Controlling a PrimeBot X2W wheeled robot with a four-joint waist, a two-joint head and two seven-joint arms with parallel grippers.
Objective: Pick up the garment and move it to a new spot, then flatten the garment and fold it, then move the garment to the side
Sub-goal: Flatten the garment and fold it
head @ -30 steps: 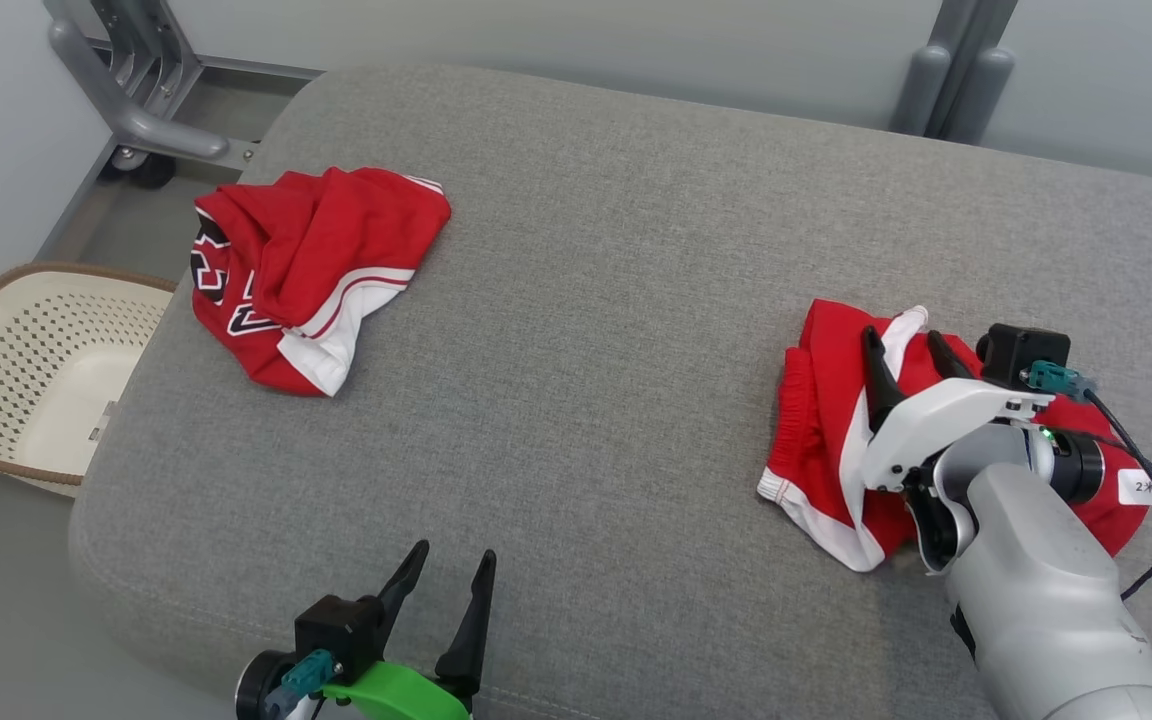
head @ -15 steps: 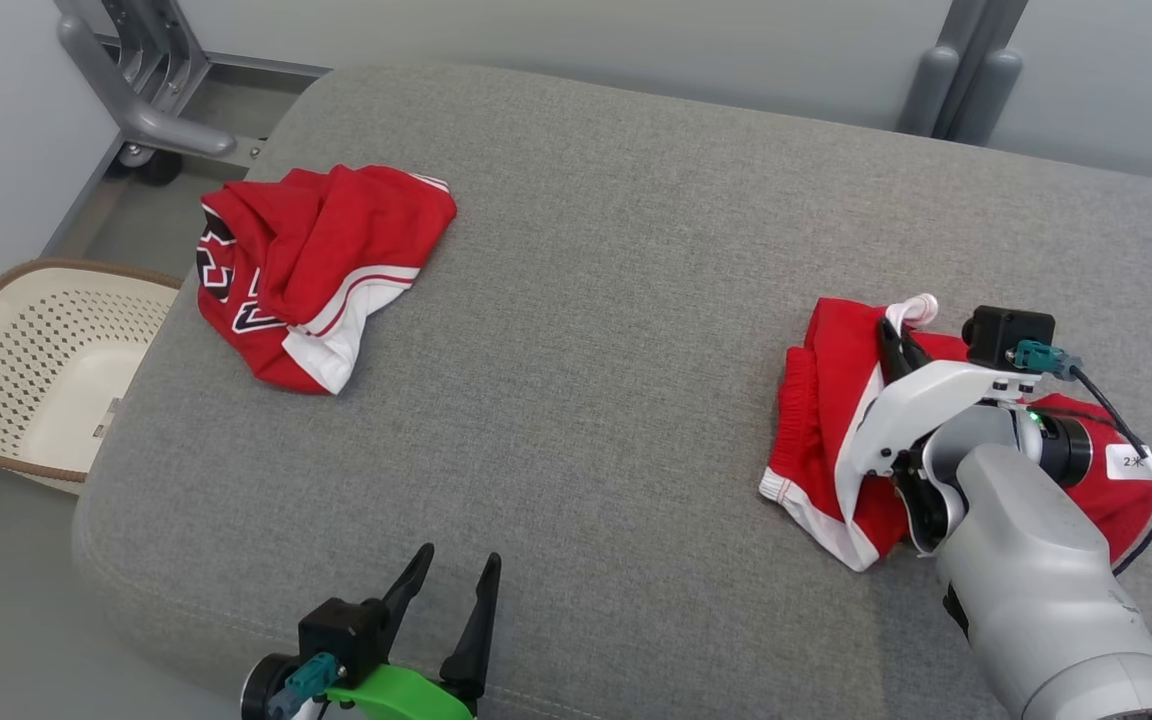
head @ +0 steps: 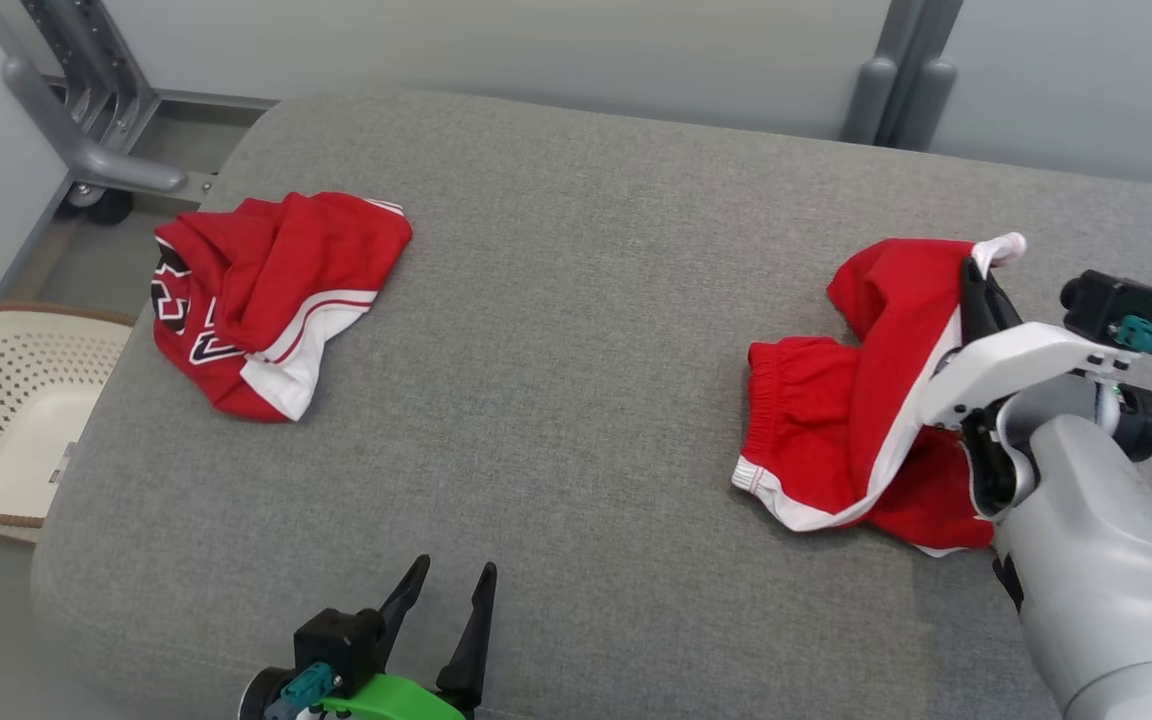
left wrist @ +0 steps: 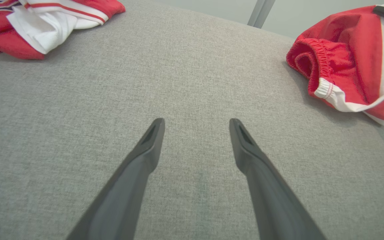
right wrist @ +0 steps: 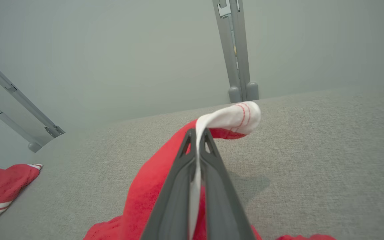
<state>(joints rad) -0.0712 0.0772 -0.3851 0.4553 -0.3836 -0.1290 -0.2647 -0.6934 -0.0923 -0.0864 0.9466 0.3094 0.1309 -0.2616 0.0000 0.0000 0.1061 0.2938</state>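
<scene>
My right gripper (right wrist: 197, 132) clamps the shorts (head: 836, 420) by the white trim (right wrist: 232, 116), on the right of my head view. My forearm (head: 1086, 540) covers part of them. Left gripper (left wrist: 197, 124) stands wide.

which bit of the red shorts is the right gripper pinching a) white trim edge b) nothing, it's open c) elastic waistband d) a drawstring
a, the right gripper is shut with the white trim of the red shorts clamped in it

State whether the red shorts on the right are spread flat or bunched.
Bunched: the red shorts lie crumpled, one white-trimmed corner pinched and raised by the shut right gripper.
</scene>
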